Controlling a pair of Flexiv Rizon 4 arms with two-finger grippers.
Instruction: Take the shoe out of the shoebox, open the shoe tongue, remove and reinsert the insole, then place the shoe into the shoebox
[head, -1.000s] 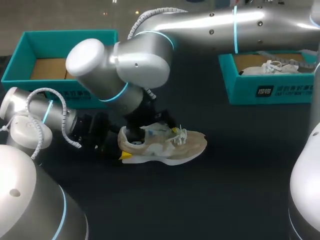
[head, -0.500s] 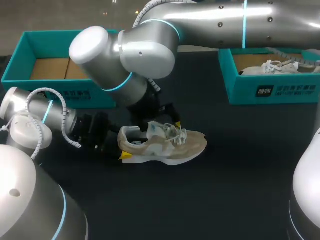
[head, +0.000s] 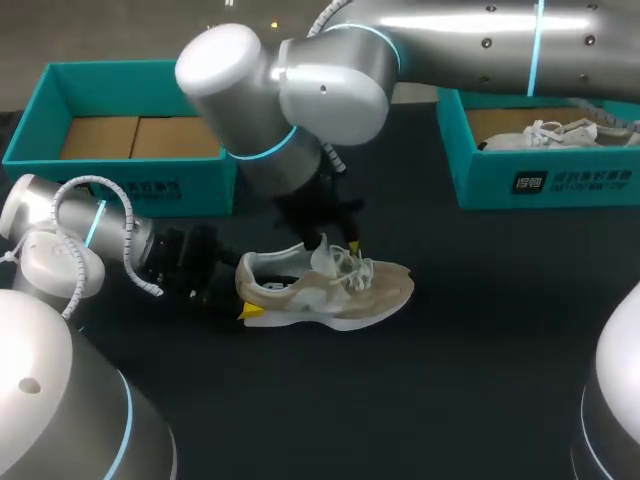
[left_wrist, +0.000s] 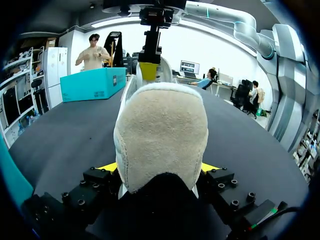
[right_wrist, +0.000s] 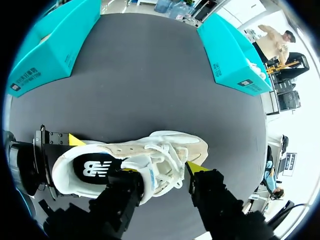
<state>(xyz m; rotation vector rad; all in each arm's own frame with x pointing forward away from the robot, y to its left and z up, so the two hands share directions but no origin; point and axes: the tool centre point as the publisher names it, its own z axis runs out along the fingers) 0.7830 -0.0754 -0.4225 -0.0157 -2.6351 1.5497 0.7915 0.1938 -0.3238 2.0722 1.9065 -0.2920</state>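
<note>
The left gripper clamps the heel of the beige suede sneaker on the black bench; the right gripper hangs open astride its white tongue.

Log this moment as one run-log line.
left hand: shut on shoe heel | right hand: at tongue, grip unclear | shoe: on table | insole: in shoe

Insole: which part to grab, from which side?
The heel end of the insole, from above: the shoe stands upright and its opening bares only that end; the front is under the tongue and laces. The left gripper holds the heel from behind.
</note>
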